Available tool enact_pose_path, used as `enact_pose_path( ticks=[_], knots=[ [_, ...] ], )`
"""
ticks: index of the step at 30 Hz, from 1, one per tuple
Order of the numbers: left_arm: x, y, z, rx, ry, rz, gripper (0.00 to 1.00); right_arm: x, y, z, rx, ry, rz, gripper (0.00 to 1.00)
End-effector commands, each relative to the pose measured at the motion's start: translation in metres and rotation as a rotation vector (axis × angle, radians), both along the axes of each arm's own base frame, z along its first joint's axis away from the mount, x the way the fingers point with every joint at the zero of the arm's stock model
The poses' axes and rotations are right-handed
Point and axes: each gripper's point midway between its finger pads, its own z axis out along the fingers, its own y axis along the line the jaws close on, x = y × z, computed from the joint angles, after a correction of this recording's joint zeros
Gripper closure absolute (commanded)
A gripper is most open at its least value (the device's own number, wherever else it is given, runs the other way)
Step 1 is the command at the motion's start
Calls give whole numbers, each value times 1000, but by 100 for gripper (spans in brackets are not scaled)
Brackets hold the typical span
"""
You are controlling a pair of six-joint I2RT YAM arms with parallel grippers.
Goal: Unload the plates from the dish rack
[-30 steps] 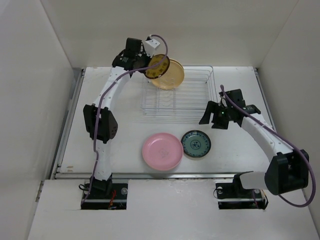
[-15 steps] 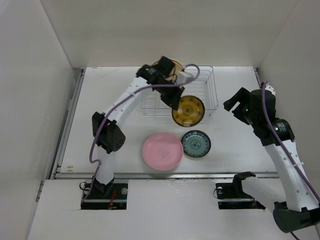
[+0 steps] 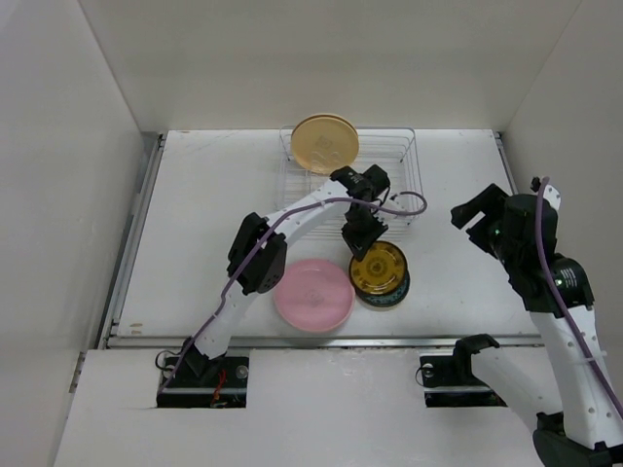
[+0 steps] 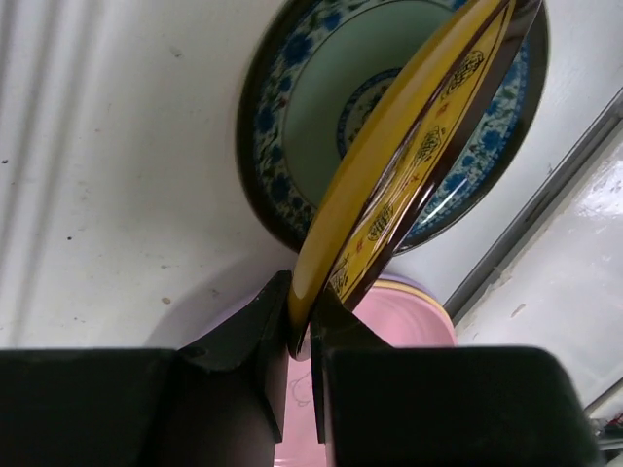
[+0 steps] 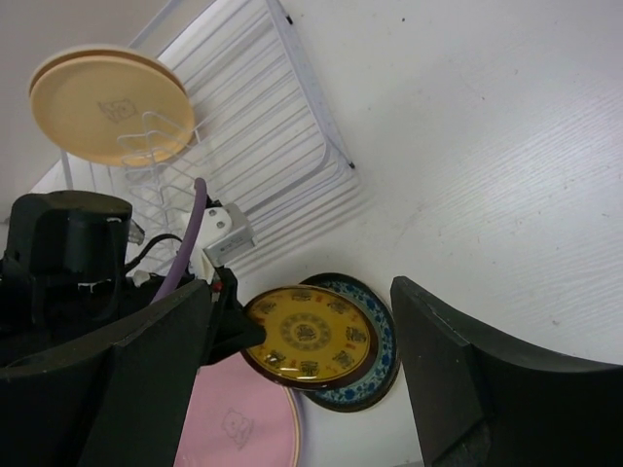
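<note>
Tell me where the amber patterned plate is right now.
In the top view the amber plate is just in front of the dish rack, pinched by its rim in the left gripper, tilted over the blue patterned plate, right of the pink plate.

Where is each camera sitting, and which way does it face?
Top external: above and behind the bases, looking down; both arms show, left tool pinching the amber plate.
Left wrist: on the left arm, looking past its fingers at that plate above the blue plate.
Right wrist: raised at right, facing the dish rack; right tool open.
Shared: all three show the amber plate.
</note>
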Motion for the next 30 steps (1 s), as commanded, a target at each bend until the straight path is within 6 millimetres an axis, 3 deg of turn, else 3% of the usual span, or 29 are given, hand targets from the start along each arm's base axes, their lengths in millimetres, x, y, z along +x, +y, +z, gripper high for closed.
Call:
enact_pose_path(
  ticks=[1, 5, 6, 8, 9, 10, 14, 18, 21, 22, 23, 25, 26, 28, 29, 30],
  knots=[
    [4, 1, 12, 24, -72, -13, 93, -3, 4, -4, 12, 13, 20, 20],
    [0, -2, 14, 1, -51, -28, 71, -4, 6, -8, 7, 24, 33, 20],
    [-2, 0, 10, 14, -42, -38, 60, -4, 6, -8, -1, 25, 38, 20],
    [-8, 3, 4, 38, -27, -77, 47, -4, 6, -8, -1, 25, 38, 20],
    [-17, 3, 7, 57, -31, -111, 44, -3, 8, -6, 5, 17, 46, 20],
    [-18, 7, 1, 80, -24, -123, 43, -1, 8, -9, -8, 27, 51, 20],
    [-22, 3, 13, 62, -50, -158, 40, 10, 12, -9, -12, 25, 66, 20],
    [-16, 10, 49, 9, -78, -111, 40, 39, 23, 5, -30, -16, 117, 20],
    [2, 37, 83, -51, -69, 5, 40, 79, 31, 23, -86, -56, 157, 18],
    [5, 50, 104, -80, -97, 43, 40, 94, 41, 51, -93, -132, 204, 18],
    [15, 69, 106, -82, -91, 96, 40, 118, 51, 41, -122, -99, 258, 18],
    [26, 89, 121, -112, -126, 159, 40, 145, 66, 48, -212, -107, 380, 18],
    [34, 107, 140, -144, -166, 220, 40, 173, 71, 53, -233, -104, 390, 18],
    [45, 124, 147, -168, -199, 281, 40, 200, 74, 55, -280, -104, 399, 18],
    [51, 133, 161, -191, -235, 331, 40, 216, 85, 81, -285, -193, 441, 18],
    [66, 146, 164, -206, -257, 394, 40, 240, 96, 60, -301, -168, 492, 18]
  ],
)
